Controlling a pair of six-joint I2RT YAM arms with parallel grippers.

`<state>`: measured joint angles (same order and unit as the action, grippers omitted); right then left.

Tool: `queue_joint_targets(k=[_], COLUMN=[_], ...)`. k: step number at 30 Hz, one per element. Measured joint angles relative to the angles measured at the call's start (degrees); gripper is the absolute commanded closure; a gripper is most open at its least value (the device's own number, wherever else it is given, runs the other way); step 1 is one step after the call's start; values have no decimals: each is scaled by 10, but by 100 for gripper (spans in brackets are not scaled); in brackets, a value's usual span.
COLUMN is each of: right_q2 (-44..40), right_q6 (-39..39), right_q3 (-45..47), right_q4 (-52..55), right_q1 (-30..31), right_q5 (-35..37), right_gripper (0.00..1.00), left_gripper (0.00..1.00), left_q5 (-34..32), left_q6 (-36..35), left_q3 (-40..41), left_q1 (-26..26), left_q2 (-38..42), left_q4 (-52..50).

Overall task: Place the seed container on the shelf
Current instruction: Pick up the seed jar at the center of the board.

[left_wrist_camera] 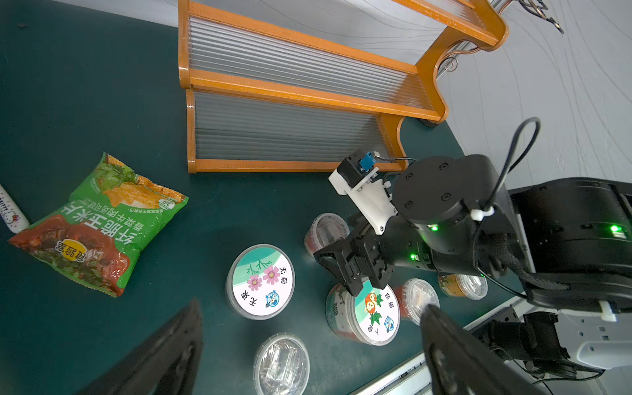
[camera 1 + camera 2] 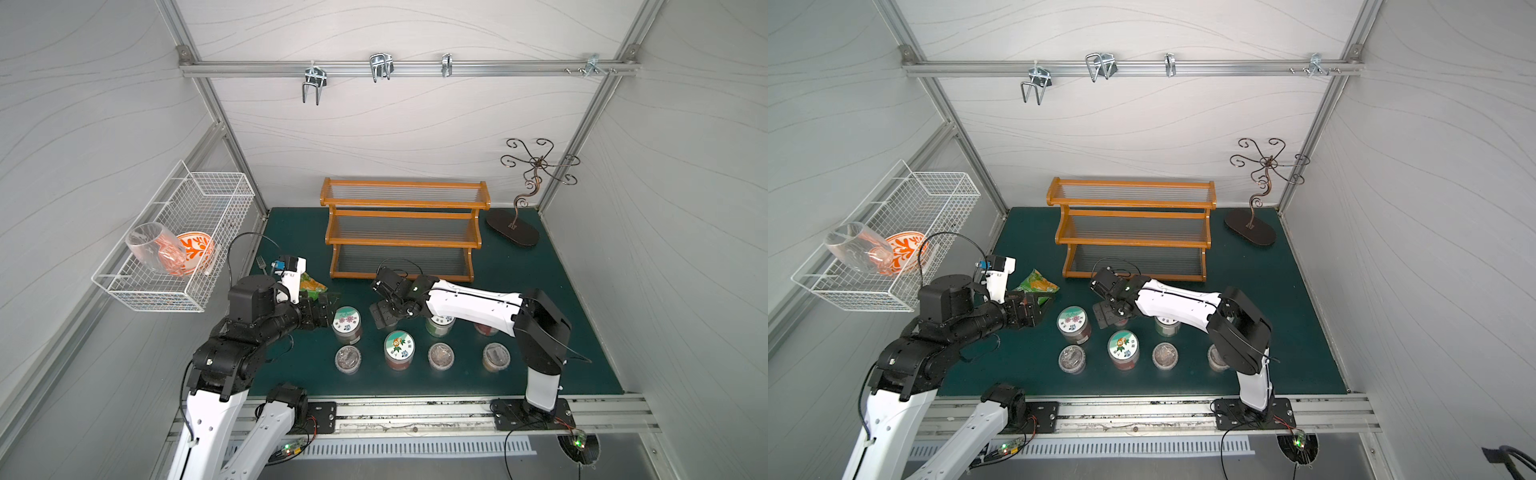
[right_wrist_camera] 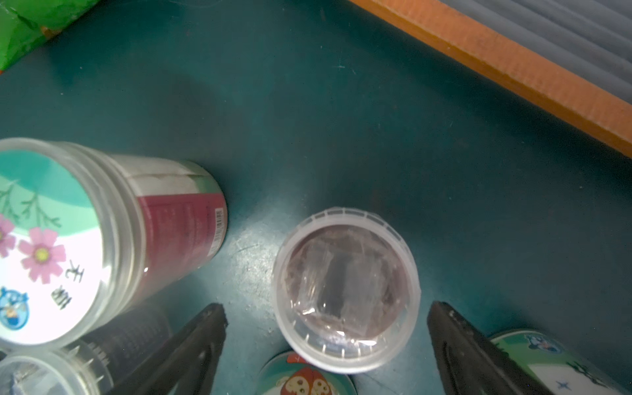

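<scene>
A dark green mat (image 2: 291,232) covers the floor of a white-panelled booth. The wooden shelf (image 2: 401,240) stands at the back of it with all three tiers bare. In front of the shelf is a cluster of lidded jars and tubs.

The right claw (image 3: 325,307) points down with its jaws wide and holds nothing. Its two fingers stand to either side of a small clear-lidded tub, judged here to be the seed container (image 3: 345,290), and do not touch it. The container sits upright on the mat, near the front rail of the shelf's lowest tier and not yet lifted. Whether the fingertips have dropped below the lid rim cannot be told.

The left claw (image 1: 311,307) is also spread wide and empty. It hovers over the left side of the cluster, near the snack packet (image 1: 99,222).

Likely hazards:
- **Crowding.** The flower-lid jar (image 3: 51,246) stands just beside one right finger, and a cartoon-lid jar (image 3: 304,379) lies close against the container. A finger that descends off-centre could strike or tip either one.
- **Thin walls.** The container looks soft. A hard squeeze may buckle it or pop the lid, and a grip on the lid rim alone may slip.
- **Front rail.** A low carry could catch the container's base on the shelf rail.
- **Ribbed tiers.** A tilted release could leave the container rocking or rolling off.
</scene>
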<state>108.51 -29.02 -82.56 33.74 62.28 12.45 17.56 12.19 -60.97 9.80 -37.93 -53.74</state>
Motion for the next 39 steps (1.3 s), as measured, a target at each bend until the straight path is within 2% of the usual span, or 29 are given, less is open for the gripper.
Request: queue_joint_targets(k=[10,17,29,34,39], right_q2=[27,37,40,17,-37], right_q6=[-2,-6,2,20,42], right_q3=[-17,-19,-42,-75,-141], right_q4=[17,20,46,94,165], right_q1=[0,0,-5,-16,-38], right_q5=[13,17,16,12,3], right_gripper=[11,18,38,40,41], left_gripper=[0,0,0,0,0], left_q5=[-2,-3,-6,0,36], left_q6=[0,0,-2,-2,0], left_q3=[4,7,11,27,63], left_q1=[0,0,0,0,0], left_q2=[3,4,9,14,23], left_q4=[0,0,1,27,106])
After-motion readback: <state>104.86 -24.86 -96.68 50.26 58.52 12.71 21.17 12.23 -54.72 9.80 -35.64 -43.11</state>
